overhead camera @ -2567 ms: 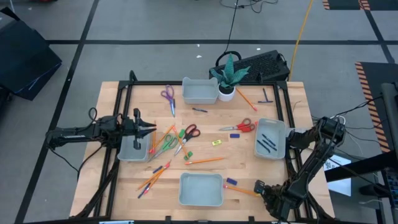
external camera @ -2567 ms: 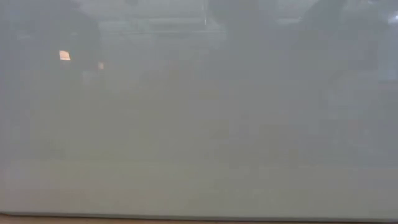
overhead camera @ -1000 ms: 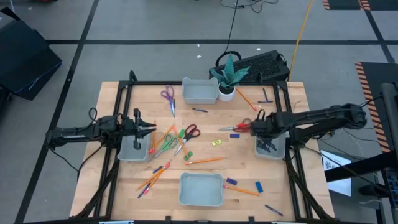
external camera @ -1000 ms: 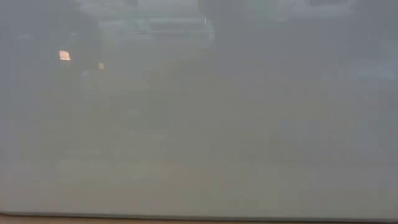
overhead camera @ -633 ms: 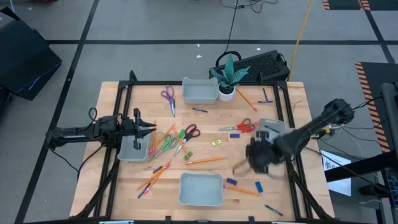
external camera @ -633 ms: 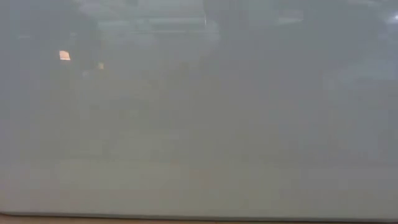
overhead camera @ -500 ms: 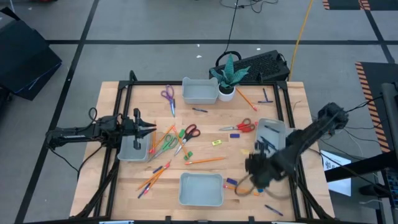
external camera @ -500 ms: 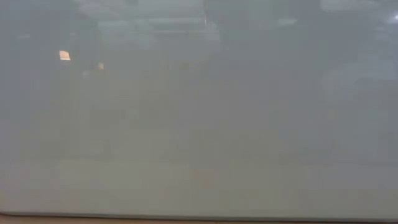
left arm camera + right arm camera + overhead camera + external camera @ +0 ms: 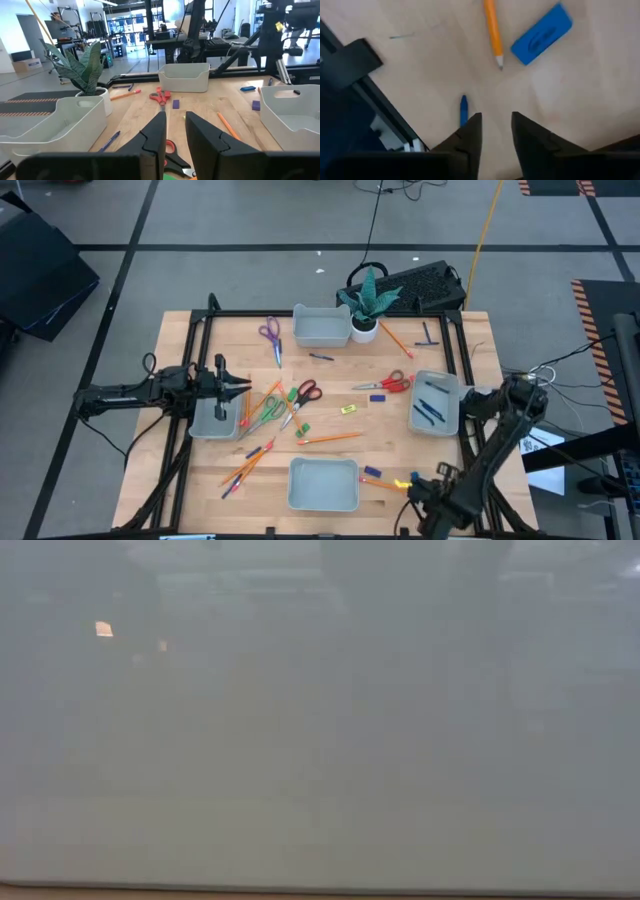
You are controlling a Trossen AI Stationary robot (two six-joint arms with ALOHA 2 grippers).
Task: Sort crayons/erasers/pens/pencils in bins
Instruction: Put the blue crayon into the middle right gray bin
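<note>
The right gripper [image 9: 496, 131] hung low over the near right corner of the table [image 9: 330, 455], with its fingers [image 9: 470, 135] a narrow gap apart and nothing held between them. A short blue pen [image 9: 463, 110] lay flat on the wood just beside the gripper's fingertips, not touching them. Slightly farther from the gripper lay an orange pencil [image 9: 493, 31] with a grey sharpened point, and next to it a blue eraser [image 9: 541, 34], a flat rectangular block with dark printing on its face. The eraser and the pencil tip were close together but apart.

In the high view the right gripper [image 9: 428, 502] sat near the table's front edge, right of the near bin [image 9: 323, 485]. The right bin [image 9: 436, 402] held several dark blue pens. The far bin [image 9: 321, 326] stood beside a potted plant [image 9: 366, 302].

The left gripper [image 9: 240, 387] rested over the left bin [image 9: 215, 419] at the table's left side. Its fingers [image 9: 152, 137] stood slightly apart and held nothing. Pencils, scissors [image 9: 304, 393] and small erasers were scattered across the middle of the table.

The low view showed only grey haze.
</note>
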